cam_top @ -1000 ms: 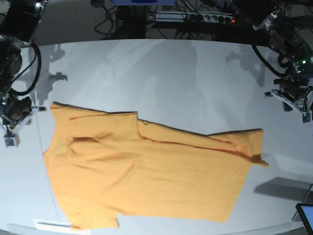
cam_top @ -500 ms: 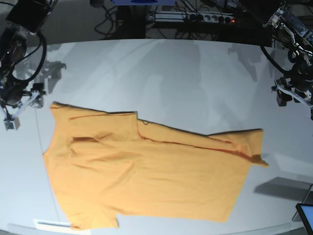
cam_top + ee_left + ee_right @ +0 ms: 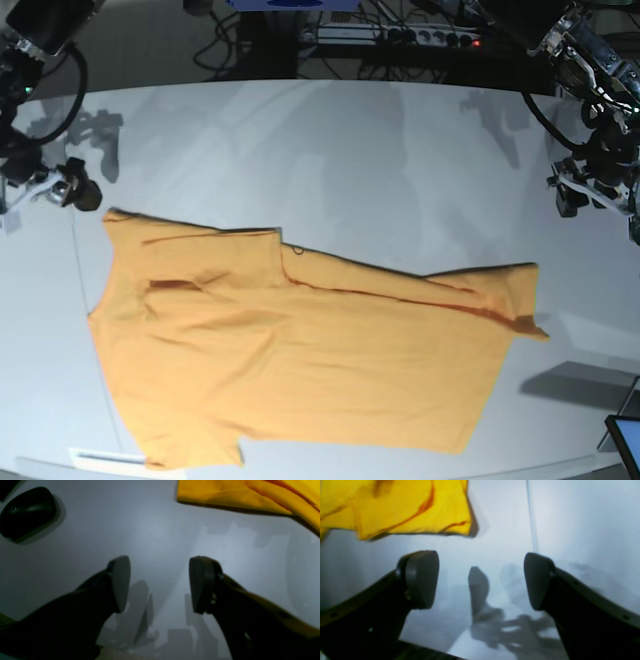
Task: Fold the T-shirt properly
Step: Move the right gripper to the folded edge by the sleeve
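Orange-yellow thin-fabric T-shirt (image 3: 300, 360), part-folded on pale grey tabletop (image 3: 330, 160). Both hands, left hand (image 3: 160, 585) and right hand (image 3: 481, 580), spread, empty. Advice: pinch matching edge corners, lift evenly.

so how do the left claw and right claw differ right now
The right claw stands wider open than the left claw. The left claw has a T-shirt edge beyond it to its upper right; the right claw has a T-shirt corner to its upper left. Both are empty, over bare table, off the fabric.
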Robot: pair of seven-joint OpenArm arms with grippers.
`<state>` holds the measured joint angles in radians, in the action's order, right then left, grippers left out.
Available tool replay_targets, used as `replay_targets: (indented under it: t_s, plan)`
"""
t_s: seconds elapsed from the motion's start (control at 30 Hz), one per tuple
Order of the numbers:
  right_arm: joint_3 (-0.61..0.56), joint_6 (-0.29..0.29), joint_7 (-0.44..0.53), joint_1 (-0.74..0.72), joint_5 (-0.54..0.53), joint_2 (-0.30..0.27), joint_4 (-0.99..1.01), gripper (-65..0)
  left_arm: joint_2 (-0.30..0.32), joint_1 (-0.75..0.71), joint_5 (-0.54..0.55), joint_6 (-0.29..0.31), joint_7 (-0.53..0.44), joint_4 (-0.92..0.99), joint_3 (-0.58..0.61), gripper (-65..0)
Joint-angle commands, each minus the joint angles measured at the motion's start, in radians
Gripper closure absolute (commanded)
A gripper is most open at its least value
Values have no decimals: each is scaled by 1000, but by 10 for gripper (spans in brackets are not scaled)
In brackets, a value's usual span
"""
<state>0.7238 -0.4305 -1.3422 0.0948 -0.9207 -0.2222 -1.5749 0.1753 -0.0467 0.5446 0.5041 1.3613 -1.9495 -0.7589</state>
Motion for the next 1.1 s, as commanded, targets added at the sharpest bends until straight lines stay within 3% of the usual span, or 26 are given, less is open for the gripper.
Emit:
replay_targets:
  t_s: [0.0,0.1,0.27,0.4,1.07]
  plan:
    - [4,-3,11,-10,-47,-23,6,-522,17,11,9,1,-23,-15,-3,-368]
    - [-2,68,11,-11,-136,-47,58,-522,17,11,9,1,-23,-15,-1,-368]
    - [-10,189,11,-11,-318,-49,70,-522,17,11,9,1,-23,-15,-6,-368]
    - [-56,270,16,-16,-406,-49,126,-522,16,11,9,1,-23,-15,-6,-366]
    - [-56,278,20,-89,-409,-64,293,-522,16,11,9,1,-24,-15,-7,-366]
